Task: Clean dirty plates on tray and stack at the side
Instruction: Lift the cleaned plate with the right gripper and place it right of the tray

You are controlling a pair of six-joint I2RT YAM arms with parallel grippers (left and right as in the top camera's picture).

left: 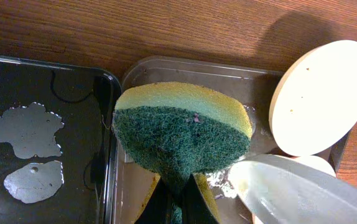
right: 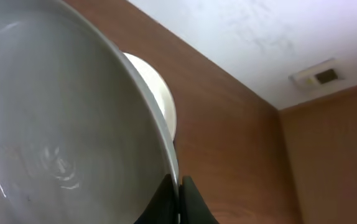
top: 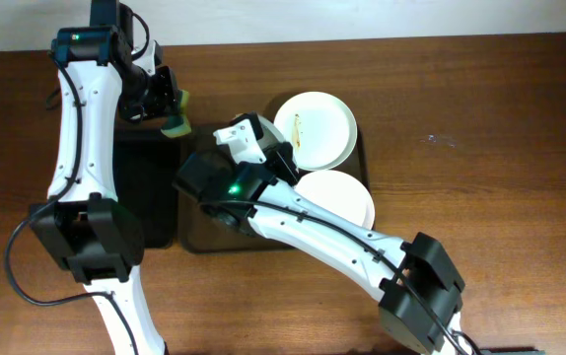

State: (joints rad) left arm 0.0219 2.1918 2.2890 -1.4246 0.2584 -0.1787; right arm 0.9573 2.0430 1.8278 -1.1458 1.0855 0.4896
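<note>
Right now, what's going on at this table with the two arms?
The right tool grips a white plate by its rim, tilted up over the tray. The left tool holds a green and yellow sponge close beside it. A smeared plate and a third plate rest on the tray. A black bin with puddles in it sits alongside.

The brown wooden tabletop (top: 480, 118) shows fine grain under a low sheen. At centre frame, the wedge-shaped yellow-and-green sponge (left: 181, 134) has porous foam and a coarse, fibrous scouring face. The black rectangular plastic bin (left: 79, 162) at left is glossy, with wet patches. The dark brown rectangular plastic tray (left: 191, 70) looks smooth. The round white plate (left: 321, 96) at right is smooth and speckled, and the second white plate (right: 54, 124) gleams.
</note>
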